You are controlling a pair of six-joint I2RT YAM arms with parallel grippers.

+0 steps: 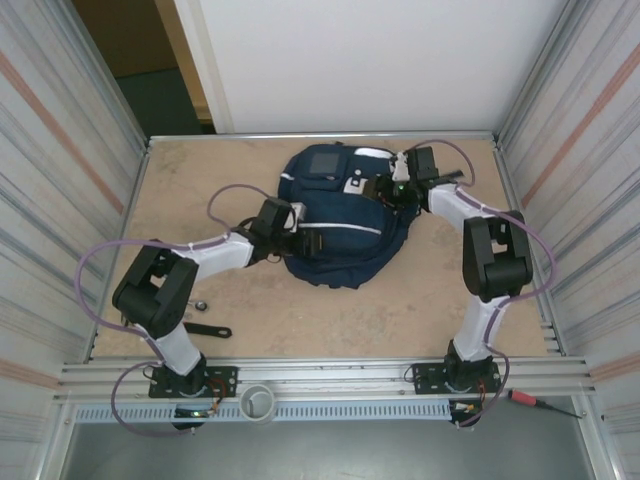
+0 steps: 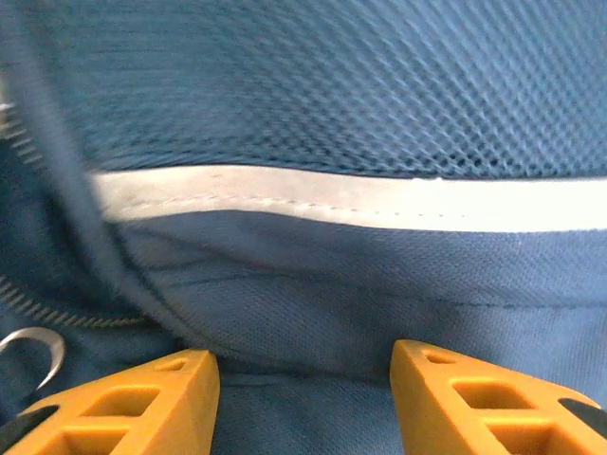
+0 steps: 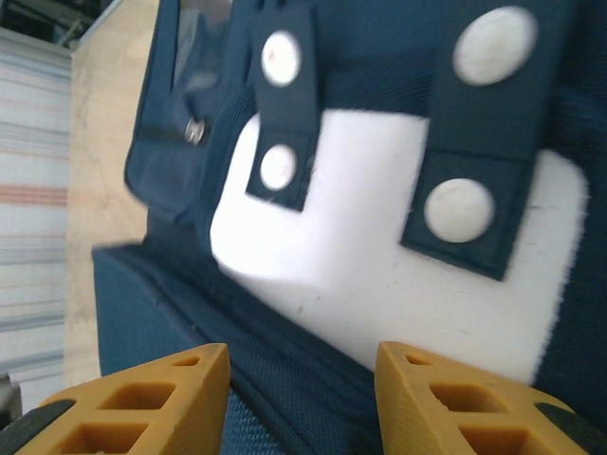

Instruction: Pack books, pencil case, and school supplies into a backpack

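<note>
Tan board surface [image 1: 420,310] carries the navy fabric backpack [image 1: 340,235] by the middle of its far edge. Left hand [image 2: 303,365], half open and empty, faces mesh and a white stripe [image 2: 379,199]. Right hand [image 3: 303,365], half open and empty, hovers over a white patch [image 3: 379,284] with round snaps [image 3: 460,209].

Overhead camera looks down from behind the arm bases [image 1: 190,380] over the whole table [image 1: 400,320]. Both wrist cameras press close on the backpack [image 1: 335,250], peering past orange fingertips [image 2: 142,408] at its fabric.
</note>
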